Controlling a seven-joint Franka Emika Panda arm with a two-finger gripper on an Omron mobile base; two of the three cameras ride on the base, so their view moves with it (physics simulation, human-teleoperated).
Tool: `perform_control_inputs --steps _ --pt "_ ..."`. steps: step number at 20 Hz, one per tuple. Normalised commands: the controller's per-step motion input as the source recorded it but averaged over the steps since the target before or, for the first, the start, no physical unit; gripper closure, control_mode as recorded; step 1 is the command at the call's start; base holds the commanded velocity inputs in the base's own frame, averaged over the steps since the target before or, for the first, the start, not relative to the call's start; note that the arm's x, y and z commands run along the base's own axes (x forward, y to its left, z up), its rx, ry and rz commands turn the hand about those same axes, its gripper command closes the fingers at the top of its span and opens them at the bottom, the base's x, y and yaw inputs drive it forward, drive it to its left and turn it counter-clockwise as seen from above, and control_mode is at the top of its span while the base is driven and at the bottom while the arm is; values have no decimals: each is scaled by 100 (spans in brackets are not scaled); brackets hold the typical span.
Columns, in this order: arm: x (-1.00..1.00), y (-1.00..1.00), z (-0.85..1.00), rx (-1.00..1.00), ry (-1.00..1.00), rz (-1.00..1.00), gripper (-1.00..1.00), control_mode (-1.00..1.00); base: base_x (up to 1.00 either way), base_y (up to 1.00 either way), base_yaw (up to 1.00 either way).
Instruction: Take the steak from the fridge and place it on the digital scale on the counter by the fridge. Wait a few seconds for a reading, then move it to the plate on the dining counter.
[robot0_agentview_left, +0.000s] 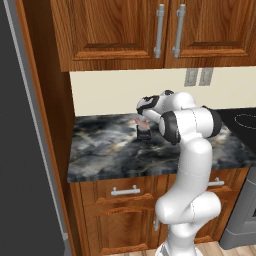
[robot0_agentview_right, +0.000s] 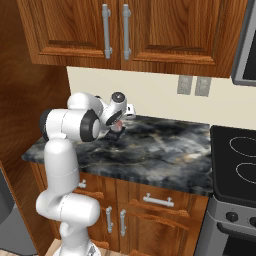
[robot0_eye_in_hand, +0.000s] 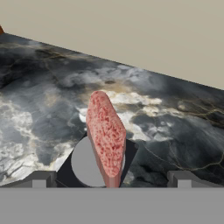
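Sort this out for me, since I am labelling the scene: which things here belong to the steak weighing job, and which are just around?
Job:
- pinkish-red marbled steak slab, on edge on the scale
- small black squarish digital scale with grey round pad
- open end effector

Just around:
- marbled dark stone counter
- brown wooden cupboards
- black stovetop

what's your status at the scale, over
Tool open, fingers either side of steak. Steak on digital scale, standing on edge. Counter around scale bare.

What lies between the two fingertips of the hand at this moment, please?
The steak stands on edge between the fingertips, untouched by either, over the digital scale, seen in the hand view.
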Motion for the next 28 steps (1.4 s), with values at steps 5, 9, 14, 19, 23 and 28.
perform_control_inputs --steps 5,9,14,19,23,28 --pt "0 0 0 0 0 0 -100 -100 0 0 0" --pt "0 0 0 0 0 0 -100 -100 0 0 0" --pt "0 0 0 0 0 0 -100 -100 0 0 0" --pt "0 0 0 0 0 0 -100 -100 0 0 0" --pt "0 0 0 0 0 0 -100 -100 0 0 0" --pt "0 0 0 0 0 0 -100 -100 0 0 0"
